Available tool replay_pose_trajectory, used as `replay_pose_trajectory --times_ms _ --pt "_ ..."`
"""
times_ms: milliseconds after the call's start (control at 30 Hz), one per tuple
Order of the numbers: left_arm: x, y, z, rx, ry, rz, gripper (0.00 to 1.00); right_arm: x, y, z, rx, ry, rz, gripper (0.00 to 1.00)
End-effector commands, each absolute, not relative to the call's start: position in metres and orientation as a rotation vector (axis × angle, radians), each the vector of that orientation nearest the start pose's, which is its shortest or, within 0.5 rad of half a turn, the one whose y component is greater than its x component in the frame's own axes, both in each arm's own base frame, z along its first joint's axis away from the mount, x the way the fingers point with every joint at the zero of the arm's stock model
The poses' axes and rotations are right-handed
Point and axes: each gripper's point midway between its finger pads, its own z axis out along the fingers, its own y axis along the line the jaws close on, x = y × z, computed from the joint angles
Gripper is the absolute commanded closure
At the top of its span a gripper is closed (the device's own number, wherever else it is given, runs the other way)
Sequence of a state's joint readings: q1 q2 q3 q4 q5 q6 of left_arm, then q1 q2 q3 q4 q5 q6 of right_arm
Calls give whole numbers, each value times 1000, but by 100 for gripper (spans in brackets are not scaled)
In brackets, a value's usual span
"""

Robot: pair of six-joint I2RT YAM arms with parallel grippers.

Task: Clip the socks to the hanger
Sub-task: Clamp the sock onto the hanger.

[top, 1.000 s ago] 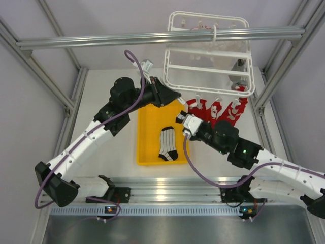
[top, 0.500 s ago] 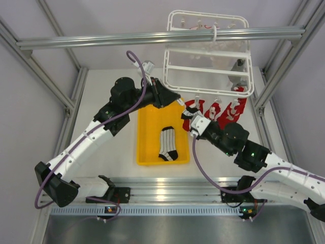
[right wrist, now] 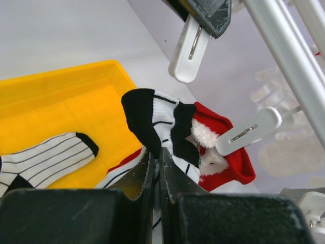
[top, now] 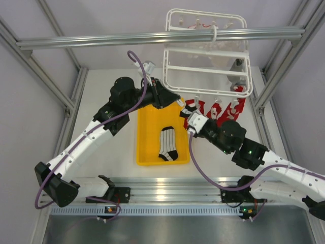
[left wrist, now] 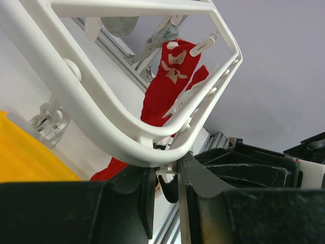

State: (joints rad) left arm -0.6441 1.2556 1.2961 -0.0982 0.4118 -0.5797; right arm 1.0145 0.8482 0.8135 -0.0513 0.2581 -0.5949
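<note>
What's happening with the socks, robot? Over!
Left gripper squeezing a clip on the hanger. Right gripper shut on a striped sock, near that clip, not clipped yet. Red socks hanging close beside.

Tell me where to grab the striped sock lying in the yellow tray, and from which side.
Pinch the far, straight end of the striped sock from directly above. It lies flat in the yellow tray, whose raised walls likely block a sideways approach.

White flat tabletop [top: 119, 152], pale grey wall panels [top: 25, 112] on both sides. Grey extruded-aluminium beam [top: 101, 39] crosses overhead; lighting even, diffuse.
</note>
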Motion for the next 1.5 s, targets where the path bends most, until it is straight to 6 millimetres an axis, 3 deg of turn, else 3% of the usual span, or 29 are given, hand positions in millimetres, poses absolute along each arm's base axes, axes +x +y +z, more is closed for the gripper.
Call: replay_pose_trajectory --times_ms 0,833,1233,1433,1467 --pt "254 -318 384 466 1770 -1283 100 229 244 348 -974 1212 137 100" --pt "256 -319 368 494 1829 -1256 100 231 254 372 -968 1155 138 100" --pt "252 -324 368 470 1871 -1312 100 241 253 377 -954 1131 41 100" --pt "251 -325 370 454 1876 -1337 90 243 250 377 -936 1139 26 100" --pt "250 -325 370 454 1878 -1336 81 243 250 376 -935 1140 25 100"
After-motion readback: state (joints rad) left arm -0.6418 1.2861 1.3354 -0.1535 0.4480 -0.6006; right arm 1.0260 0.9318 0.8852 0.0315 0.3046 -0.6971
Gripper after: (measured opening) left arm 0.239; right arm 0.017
